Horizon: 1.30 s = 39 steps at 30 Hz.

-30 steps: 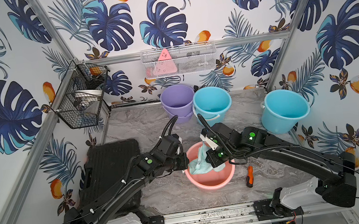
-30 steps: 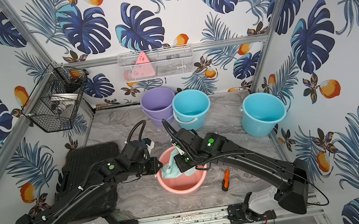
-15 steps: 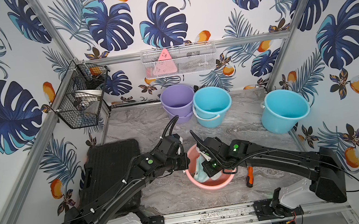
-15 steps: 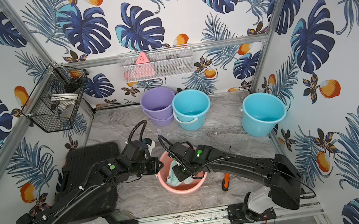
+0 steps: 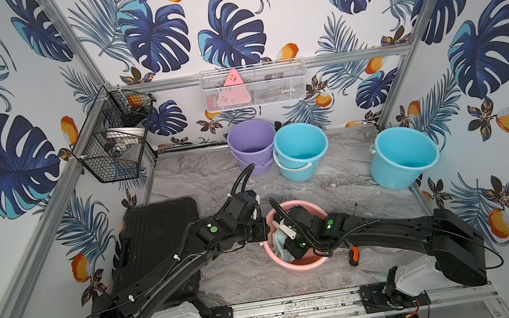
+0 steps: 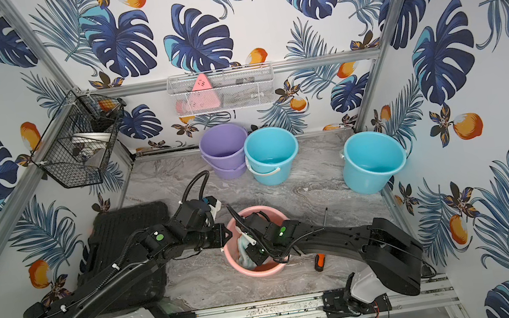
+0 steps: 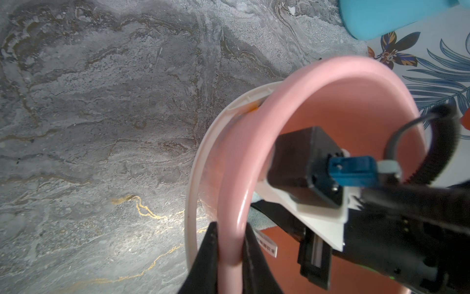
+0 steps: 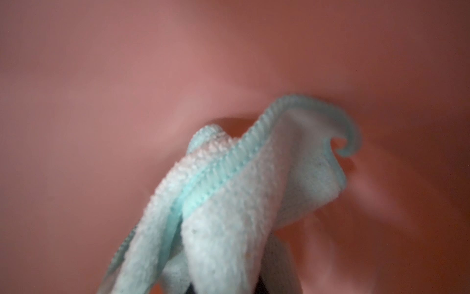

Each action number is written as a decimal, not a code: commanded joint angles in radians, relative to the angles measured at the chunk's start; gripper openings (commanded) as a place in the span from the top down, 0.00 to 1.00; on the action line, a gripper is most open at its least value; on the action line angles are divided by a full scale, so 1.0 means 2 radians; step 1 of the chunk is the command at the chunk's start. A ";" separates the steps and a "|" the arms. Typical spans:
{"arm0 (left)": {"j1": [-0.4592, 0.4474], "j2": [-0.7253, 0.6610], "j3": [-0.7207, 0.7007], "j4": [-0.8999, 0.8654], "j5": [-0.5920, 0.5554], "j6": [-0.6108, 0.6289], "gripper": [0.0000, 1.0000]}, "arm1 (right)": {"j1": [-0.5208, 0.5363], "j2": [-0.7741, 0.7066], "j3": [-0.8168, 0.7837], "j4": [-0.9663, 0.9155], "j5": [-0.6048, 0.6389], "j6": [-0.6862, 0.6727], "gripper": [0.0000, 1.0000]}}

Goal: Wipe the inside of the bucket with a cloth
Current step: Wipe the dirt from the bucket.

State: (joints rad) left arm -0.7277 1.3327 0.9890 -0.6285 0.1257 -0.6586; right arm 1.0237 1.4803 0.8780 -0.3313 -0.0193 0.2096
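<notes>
Right arm's [image 5: 393, 228] dropped deeper into pink bucket [image 5: 303, 263] since a sec ago. L to R: black case [image 5: 158, 235] on grey marble bench [image 5: 215, 179]; left claw [image 7: 230, 254] clamped on bucket rim; right claw [image 5: 287, 249] clenched on cloth [image 8: 241, 203], inside bucket; leaf wallpaper [image 5: 159, 34] all round.

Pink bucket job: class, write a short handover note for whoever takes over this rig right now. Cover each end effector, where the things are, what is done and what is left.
Left end effector: shut on the rim of the pink bucket, one finger inside and one outside, apparently steadying it.
Right end effector: down inside the bucket, shut on the cloth.
Cloth: bunched in the grip, with its free edge at the bucket's inner surface.
Done: bucket gripped, cloth brought inside.
Left: how much is already wiped cannot be told. Sweep the wall and bottom, then lift the cloth out and release the rim.
</notes>
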 commanded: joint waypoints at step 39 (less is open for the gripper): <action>-0.031 -0.033 0.016 -0.053 -0.136 0.003 1.00 | -0.023 0.077 0.060 -0.265 0.131 -0.234 1.00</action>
State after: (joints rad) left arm -0.7914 1.2823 1.0149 -0.6838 -0.0402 -0.6598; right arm 0.9817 1.6173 0.9905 -0.5995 0.3012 -0.2653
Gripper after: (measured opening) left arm 0.172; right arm 0.113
